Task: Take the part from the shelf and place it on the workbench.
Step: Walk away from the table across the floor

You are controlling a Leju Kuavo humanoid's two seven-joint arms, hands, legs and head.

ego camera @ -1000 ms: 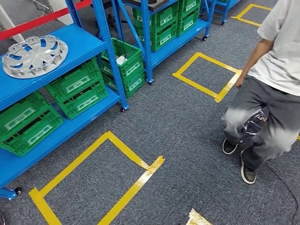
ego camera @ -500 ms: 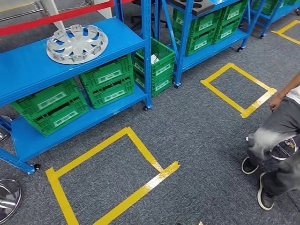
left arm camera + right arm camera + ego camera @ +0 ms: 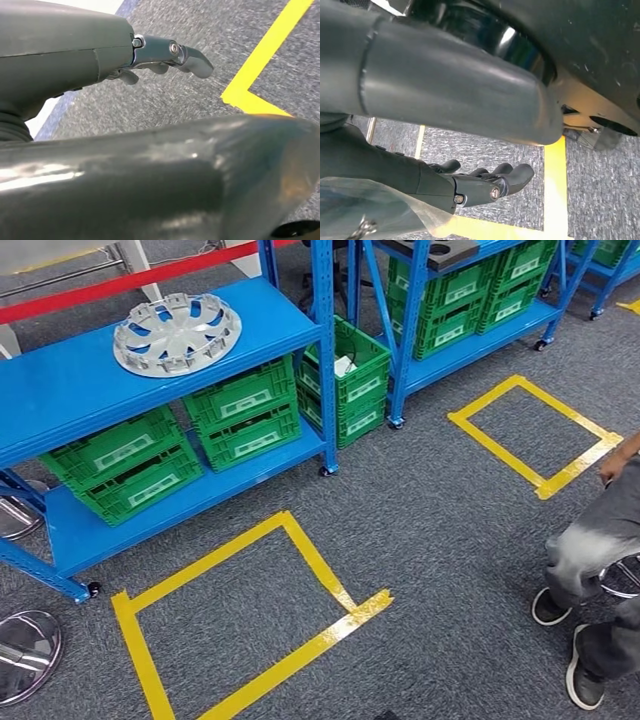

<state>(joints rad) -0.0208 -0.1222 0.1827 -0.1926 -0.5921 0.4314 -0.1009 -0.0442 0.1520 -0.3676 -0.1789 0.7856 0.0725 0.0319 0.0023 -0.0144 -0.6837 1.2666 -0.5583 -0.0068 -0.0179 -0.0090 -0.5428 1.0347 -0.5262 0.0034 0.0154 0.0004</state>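
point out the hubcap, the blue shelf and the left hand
hubcap (image 3: 177,333), head view, on its centre hub
blue shelf (image 3: 60,390), head view, on the bare top board beside the hubcap
left hand (image 3: 166,55), left wrist view, on the outstretched fingers

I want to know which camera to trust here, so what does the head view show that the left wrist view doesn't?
The head view alone has the hubcap on the blue shelf, green crates below it, and a seated person's legs. The left wrist view alone has the left hand, empty, hanging over the floor. Both show grey carpet and yellow tape.
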